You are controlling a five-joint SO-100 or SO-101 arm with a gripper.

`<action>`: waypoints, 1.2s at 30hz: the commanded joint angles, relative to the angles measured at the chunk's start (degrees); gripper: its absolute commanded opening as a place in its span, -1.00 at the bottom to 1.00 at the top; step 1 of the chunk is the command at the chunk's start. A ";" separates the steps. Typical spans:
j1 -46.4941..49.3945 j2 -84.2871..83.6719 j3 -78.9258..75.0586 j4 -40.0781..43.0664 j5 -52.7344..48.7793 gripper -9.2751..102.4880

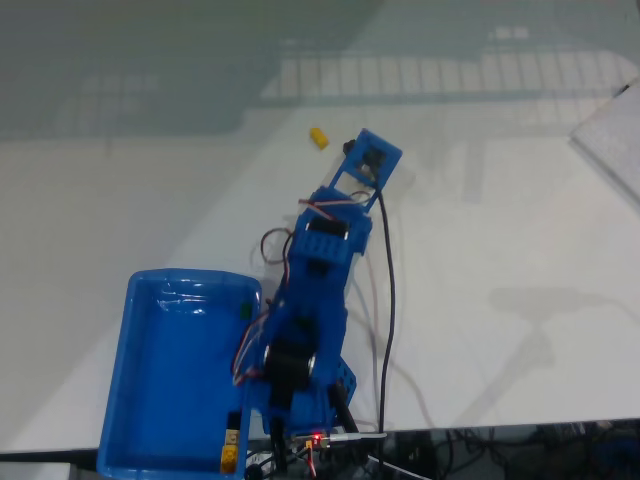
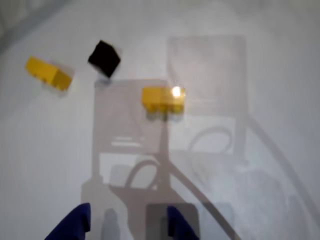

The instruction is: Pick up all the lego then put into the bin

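In the wrist view three tiny lego bricks lie on the white table: a yellow brick [image 2: 48, 73] at the left, a black brick [image 2: 104, 58] beside it, and a second yellow brick [image 2: 162, 99] nearer the middle. My gripper [image 2: 125, 227] is open, its blue fingertips [image 2: 75, 226] at the bottom edge, apart from and short of the bricks. In the fixed view the gripper [image 1: 368, 160] hangs over the table with one yellow brick and the black brick [image 1: 318, 137] just left of it; the arm hides the other yellow brick. The blue bin [image 1: 150, 400] sits at the lower left beside the arm's base.
A black cable [image 1: 388, 300] runs from the wrist down to the table's front edge. A pale flat object [image 1: 615, 140] lies at the right edge. A small yellow piece [image 1: 230, 457] shows at the bin's near right corner.
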 commanded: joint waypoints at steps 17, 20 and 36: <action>5.01 -25.31 -21.97 -2.99 -5.80 -0.47; 5.27 -28.48 -24.35 -2.99 -6.59 -0.47; 6.24 -39.02 -33.57 -2.37 -9.58 -0.47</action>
